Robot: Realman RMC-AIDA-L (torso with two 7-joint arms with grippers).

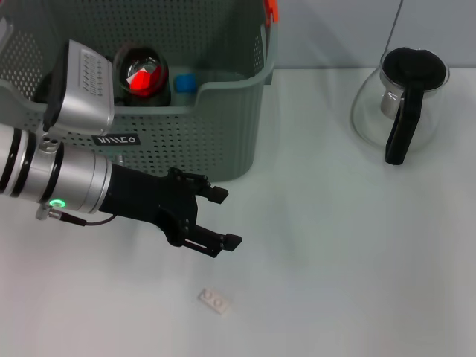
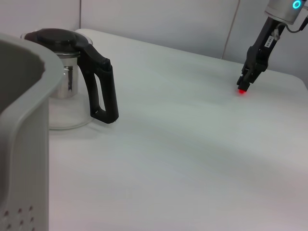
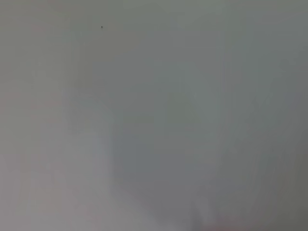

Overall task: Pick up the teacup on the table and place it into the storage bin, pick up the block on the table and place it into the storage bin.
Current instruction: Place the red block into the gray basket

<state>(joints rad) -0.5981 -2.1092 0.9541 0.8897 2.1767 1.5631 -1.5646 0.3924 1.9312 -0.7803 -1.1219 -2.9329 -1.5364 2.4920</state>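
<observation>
White block [image 1: 214, 300] lengthwise left-to-right

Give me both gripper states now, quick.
Left gripper: open, holding nothing, above the table near the block.
Right gripper: nearly closed, cannot tell if still moving; tip down on the far side of the table.

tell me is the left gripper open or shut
Open: the left gripper has its two black fingers spread apart with nothing between them, above the table near the block.

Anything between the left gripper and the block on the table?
Nothing: in the head view only bare table separates the left gripper from the block.
</observation>
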